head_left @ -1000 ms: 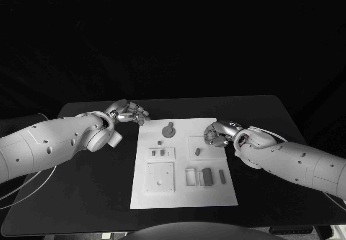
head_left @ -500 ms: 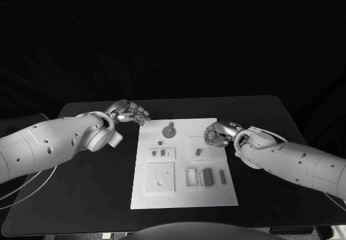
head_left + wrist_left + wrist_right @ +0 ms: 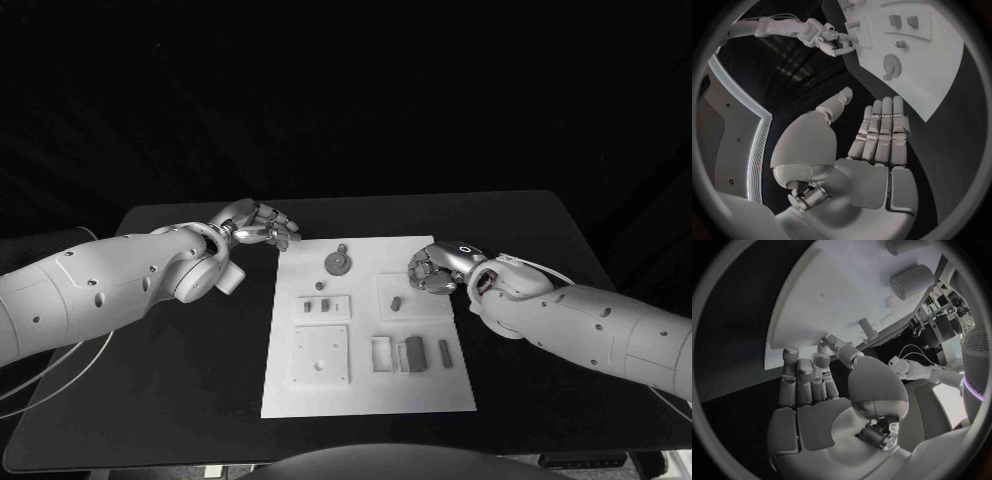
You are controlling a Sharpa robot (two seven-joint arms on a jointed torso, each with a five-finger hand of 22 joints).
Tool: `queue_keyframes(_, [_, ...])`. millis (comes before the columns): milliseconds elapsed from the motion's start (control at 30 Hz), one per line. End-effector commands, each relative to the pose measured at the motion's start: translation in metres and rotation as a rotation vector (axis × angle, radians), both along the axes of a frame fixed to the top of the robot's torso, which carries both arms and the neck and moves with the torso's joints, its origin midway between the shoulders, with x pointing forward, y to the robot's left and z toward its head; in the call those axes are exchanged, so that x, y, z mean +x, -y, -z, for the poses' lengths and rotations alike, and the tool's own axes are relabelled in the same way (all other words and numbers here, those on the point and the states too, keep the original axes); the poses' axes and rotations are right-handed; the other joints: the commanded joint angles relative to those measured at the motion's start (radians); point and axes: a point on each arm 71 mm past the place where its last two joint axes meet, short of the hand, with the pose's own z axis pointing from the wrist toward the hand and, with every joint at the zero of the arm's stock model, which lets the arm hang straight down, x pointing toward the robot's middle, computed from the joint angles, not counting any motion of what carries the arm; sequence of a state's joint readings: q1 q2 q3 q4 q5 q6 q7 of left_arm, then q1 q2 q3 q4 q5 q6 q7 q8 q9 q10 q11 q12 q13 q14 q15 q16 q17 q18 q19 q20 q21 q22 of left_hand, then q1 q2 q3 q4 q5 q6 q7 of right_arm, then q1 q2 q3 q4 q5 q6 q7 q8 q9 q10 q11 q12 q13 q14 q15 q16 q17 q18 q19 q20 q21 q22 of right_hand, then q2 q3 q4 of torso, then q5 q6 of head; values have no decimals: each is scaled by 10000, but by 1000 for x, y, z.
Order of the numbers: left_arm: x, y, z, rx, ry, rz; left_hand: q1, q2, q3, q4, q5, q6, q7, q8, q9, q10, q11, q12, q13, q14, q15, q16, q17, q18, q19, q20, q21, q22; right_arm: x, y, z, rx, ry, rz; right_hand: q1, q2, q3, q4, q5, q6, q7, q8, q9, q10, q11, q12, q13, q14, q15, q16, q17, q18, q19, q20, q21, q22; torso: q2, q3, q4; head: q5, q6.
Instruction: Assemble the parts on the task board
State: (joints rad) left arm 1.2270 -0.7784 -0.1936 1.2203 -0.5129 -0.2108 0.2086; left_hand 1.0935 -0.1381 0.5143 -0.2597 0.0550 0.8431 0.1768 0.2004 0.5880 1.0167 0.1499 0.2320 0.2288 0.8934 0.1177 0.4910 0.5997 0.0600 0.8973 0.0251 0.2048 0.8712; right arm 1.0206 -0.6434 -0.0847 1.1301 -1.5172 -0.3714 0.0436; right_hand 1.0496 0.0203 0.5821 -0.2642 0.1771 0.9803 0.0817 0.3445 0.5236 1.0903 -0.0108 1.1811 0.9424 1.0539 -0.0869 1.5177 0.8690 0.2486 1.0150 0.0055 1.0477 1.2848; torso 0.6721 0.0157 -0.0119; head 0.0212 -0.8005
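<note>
From the head view the white task board lies flat in the middle of the matte black worktop, a long rectangle carrying small grey parts: a round disc with a stub near its far end, a square plate with holes nearer the robot, and a row of narrow upright blocks beside it. The left hand sits off the board's far left corner; the right hand hangs at the board's right edge.

The left wrist view adds what the head view hides — that hand's smooth silver fingers lie straight and side by side, thumb apart, nothing in them, with the board's corner beyond. In the right wrist view the right hand is empty too, fingers curled in toward the thumb at the board's rim — whether the tips touch it cannot be told.
</note>
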Motion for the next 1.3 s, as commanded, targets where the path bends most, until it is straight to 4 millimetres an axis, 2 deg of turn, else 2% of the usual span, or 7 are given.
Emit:
queue_keyframes(33, [0,2,-1,-128,4,113,32,37,4,-43,-58,5,-84,48,-16,66,10,-43,-17,83,12,-58,10,102,69,-34,-48,-18,-2,-4,0,-77,143,-243,37,102,37,-9,61,297,168,33,128,44,-2,-67,8,25,-35,36,1,132,35,-17,51,9,-1,-3,-2,-2,-10])
queue_keyframes(467, [1,2,-1,-121,9,112,27,39,-5,-44,-58,-2,-89,48,-22,77,8,-50,-23,84,12,-68,19,98,73,-35,-56,-21,-6,-6,-3,81,270,-366,37,116,47,-25,61,302,165,28,133,55,-6,-74,8,34,-39,35,0,132,40,-24,56,9,-3,8,-1,9,6])
queue_keyframes(700, [1,1,-1,-119,10,108,22,39,-11,-43,-58,-7,-91,48,-25,80,7,-55,-27,85,13,-74,24,96,74,-35,-61,-23,-8,-3,-8,185,331,-350,39,118,51,-40,60,308,162,26,136,62,-9,-78,8,41,-41,36,-1,132,43,-28,61,10,-4,-7,-6,8,12])
queue_keyframes(1133, [1,1,-1,-114,-5,110,18,39,-19,-43,-58,-12,-95,49,-31,85,7,-65,-33,81,15,-87,31,92,74,-36,-71,-26,-5,0,-15,251,450,-268,28,116,52,-54,58,318,159,23,140,73,-12,-86,9,50,-43,35,-2,132,47,-33,66,11,-2,-5,5,6,34])
queue_keyframes(1300, [1,1,-1,-109,-28,111,17,38,-21,-44,-58,-14,-95,50,-33,86,7,-69,-36,80,15,-91,34,91,74,-36,-75,-27,-5,1,-24,894,210,-89,26,110,52,-62,58,322,157,22,141,77,-14,-88,9,52,-43,34,-3,132,48,-35,67,11,-3,-6,2,8,39])
